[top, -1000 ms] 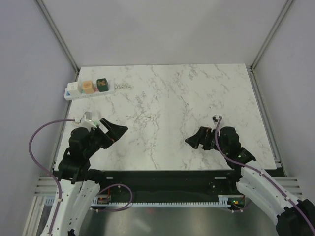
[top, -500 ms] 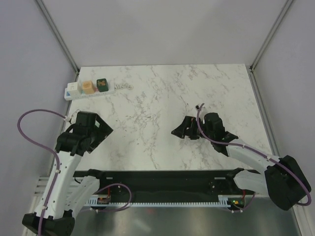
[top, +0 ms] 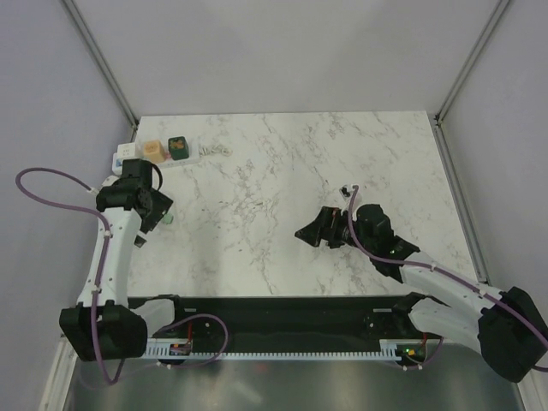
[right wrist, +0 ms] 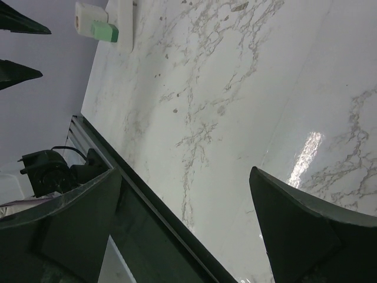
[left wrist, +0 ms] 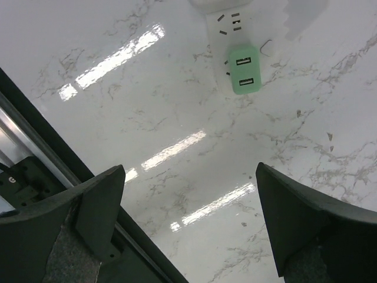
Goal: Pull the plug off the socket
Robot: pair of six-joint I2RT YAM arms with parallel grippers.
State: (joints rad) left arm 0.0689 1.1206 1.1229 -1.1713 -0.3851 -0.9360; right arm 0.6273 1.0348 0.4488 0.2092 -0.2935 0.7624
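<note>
A white strip lies at the far left corner of the desk (top: 342, 163), running roughly along the back edge. Three blocks sit in it side by side: a white one, an orange one (top: 151, 148) and, to its right, a dark green one (top: 178, 145). The strip's short white cord (top: 218, 149) is bunched just beyond its right end.

The left arm (top: 107, 248) reaches up the left side of the desk, and its wrist covers part of the strip's left end in the overhead view. The left gripper (left wrist: 189, 177) is spread wide with nothing between its fingers (left wrist: 94, 200). It touches none of the blocks, and only bare marble shows between the fingers in its wrist view. Ahead of it a small pale green block (left wrist: 243, 71) with two slots in its face is plugged into a white socket strip. A white object at the top edge of that view is too cut off to identify.

The right gripper (right wrist: 185, 177) hangs low over the middle of the desk, pointing left and well apart from the socket. It too is spread wide and holds nothing
</note>
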